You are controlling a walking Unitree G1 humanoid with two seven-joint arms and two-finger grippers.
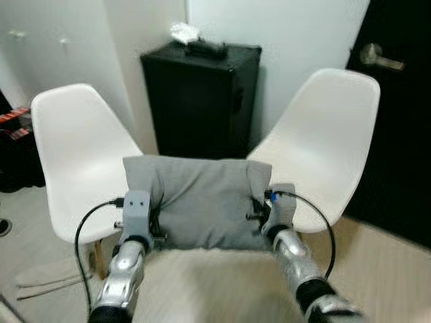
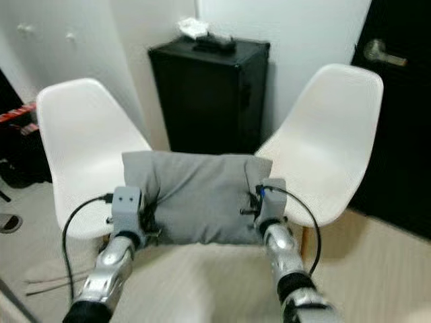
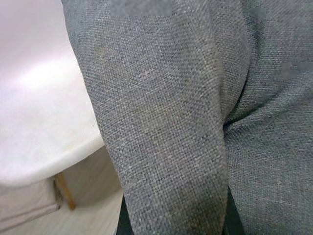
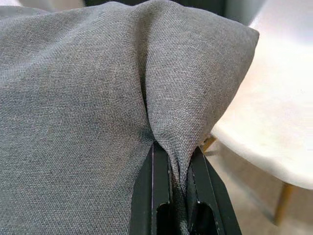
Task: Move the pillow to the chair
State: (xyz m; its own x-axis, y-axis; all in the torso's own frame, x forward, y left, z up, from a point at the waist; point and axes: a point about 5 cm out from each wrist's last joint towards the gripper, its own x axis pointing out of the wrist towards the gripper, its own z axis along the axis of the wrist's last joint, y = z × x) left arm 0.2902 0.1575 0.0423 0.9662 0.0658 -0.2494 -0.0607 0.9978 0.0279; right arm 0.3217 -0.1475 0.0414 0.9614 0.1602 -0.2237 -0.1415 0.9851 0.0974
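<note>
1. A grey pillow [image 1: 202,202] hangs in the air between two white chairs, stretched wide so it stays level.
2. The left gripper [image 1: 153,221] and right gripper [image 4: 180,188] each pinch a fold at opposite ends, carrying it together.
3. The left chair [image 1: 77,155] and right chair [image 1: 323,145] flank a black cabinet [image 1: 200,101].

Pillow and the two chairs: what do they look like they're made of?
Pillow: grey woven fabric, matte; the coarse weave shows in both wrist views, and it puckers softly between the right gripper's fingers. Left chair and right chair: smooth white moulded shells, probably plastic, with a faint sheen. Their legs look like light wood.
</note>
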